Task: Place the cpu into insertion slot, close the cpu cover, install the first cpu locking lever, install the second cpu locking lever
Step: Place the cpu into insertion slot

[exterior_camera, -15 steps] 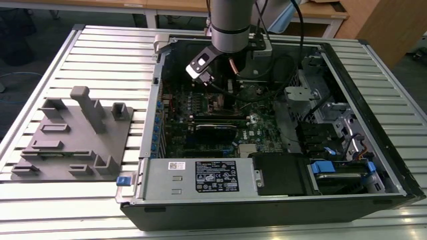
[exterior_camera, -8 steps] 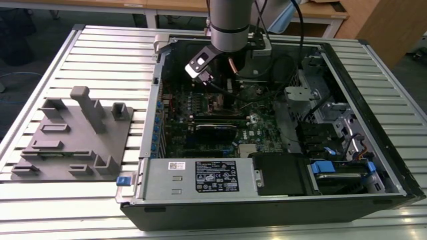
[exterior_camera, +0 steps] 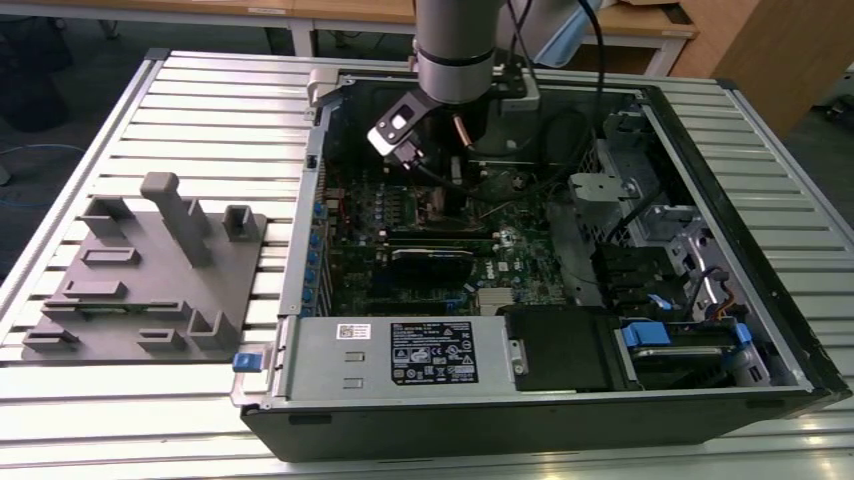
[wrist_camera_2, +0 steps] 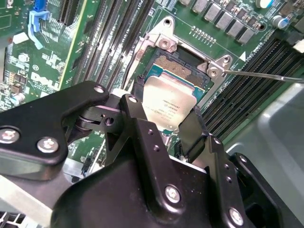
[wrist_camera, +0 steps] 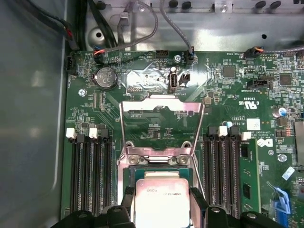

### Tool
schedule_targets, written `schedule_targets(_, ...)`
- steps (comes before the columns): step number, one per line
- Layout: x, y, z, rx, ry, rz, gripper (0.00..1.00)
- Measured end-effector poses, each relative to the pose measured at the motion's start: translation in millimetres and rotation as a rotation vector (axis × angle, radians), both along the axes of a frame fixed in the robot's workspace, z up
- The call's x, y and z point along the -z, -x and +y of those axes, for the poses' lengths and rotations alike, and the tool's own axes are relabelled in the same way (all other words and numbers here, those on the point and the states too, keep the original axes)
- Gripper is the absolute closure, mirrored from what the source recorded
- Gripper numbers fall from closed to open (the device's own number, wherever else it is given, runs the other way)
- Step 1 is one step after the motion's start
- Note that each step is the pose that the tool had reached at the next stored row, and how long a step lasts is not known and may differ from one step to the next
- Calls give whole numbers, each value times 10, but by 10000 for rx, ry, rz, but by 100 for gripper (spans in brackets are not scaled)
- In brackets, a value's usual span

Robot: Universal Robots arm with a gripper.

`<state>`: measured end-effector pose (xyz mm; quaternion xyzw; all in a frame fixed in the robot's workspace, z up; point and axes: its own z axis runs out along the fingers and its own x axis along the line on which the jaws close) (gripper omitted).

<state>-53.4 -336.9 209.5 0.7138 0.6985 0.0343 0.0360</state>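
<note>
With the gripper (wrist_camera_2: 166,114) clamped on the cpu (wrist_camera_2: 167,97), right over the open insertion slot (wrist_camera_2: 176,64), keep it flat, match up the corners, go down slowly and never push.

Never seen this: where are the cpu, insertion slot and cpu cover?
cpu (wrist_camera_2: 168,107): second wrist view, silver face centre.
insertion slot (wrist_camera_2: 178,65): second wrist view, exposed pins.
cpu cover (wrist_camera: 161,107): first wrist view, frame bar.

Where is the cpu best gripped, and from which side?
Grip the cpu by two opposite thin edges, coming from above its flat metal face. It is a thin square plate, so only the edges offer a pinch, and the underside must stay free to meet the insertion slot. The hand holds it this way.
</note>
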Motion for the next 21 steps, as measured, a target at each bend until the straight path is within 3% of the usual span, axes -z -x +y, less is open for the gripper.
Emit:
schedule_targets(4,22,10,0,0,-13,-99,46)
schedule_targets(21,111,60,1,11,-13,-126,46)
